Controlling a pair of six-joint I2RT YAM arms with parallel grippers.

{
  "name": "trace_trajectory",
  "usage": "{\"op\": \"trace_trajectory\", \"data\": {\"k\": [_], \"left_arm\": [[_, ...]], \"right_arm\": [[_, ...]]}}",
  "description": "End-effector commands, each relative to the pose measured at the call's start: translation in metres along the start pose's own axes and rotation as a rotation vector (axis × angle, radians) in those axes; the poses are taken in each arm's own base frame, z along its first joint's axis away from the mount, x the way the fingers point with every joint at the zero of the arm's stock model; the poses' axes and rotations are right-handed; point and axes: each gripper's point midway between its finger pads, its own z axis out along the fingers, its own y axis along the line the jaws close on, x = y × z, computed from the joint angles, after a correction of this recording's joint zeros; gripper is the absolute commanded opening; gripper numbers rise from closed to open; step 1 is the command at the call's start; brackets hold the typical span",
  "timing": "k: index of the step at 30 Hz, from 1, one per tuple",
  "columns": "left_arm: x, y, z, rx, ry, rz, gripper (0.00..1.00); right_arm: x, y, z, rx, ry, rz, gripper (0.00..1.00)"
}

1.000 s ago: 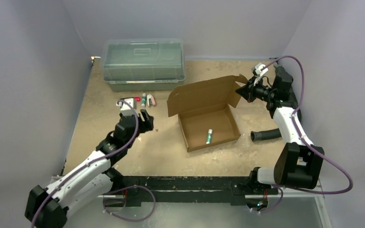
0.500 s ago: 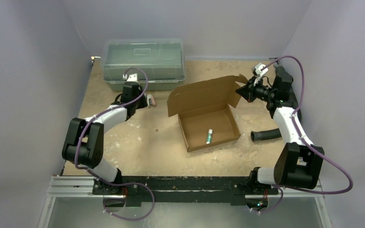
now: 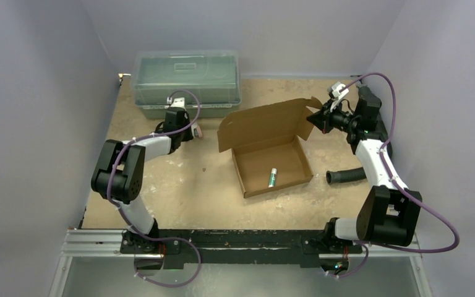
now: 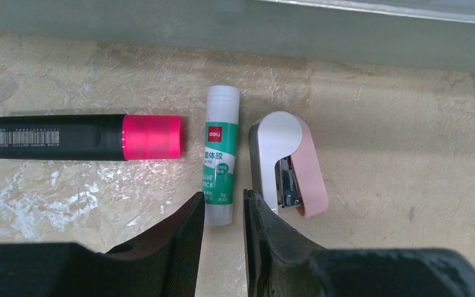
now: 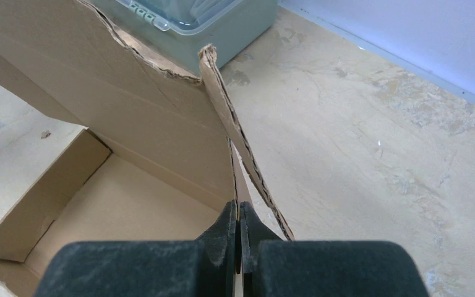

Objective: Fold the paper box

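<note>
Top view: left end effector (image 3: 185, 127) has swung out to the bin (image 3: 185, 77); paper box (image 3: 260, 127) sits open on the bench (image 3: 192, 185), unmoved. Left wrist: jaws narrowed around the glue stick (image 4: 221, 142), grip unclear. Right wrist: right end effector (image 5: 238, 213) stays clenched on the box's flap (image 5: 238, 133).

Workspace as I view it from above: a worn, scuffed tan tabletop (image 3: 179, 198), enclosed on three sides by plain lavender-grey walls (image 3: 272, 31); a metal rail (image 3: 96, 241) edges its near side; light soft, even.
</note>
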Motion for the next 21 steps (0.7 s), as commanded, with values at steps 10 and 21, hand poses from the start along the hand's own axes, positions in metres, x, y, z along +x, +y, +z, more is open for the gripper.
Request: {"op": "trace_trajectory", "data": {"k": [10,21], "left_arm": [[-0.007,0.001,0.015,-0.018,-0.027,-0.023,0.29],[-0.011,0.002,-0.01,0.0,-0.059,-0.058,0.0]], "right_arm": [[-0.004,0.002,0.001,-0.026,-0.012,-0.009,0.0],[-0.006,0.003,0.0,-0.029,-0.017,-0.014,0.0]]}}
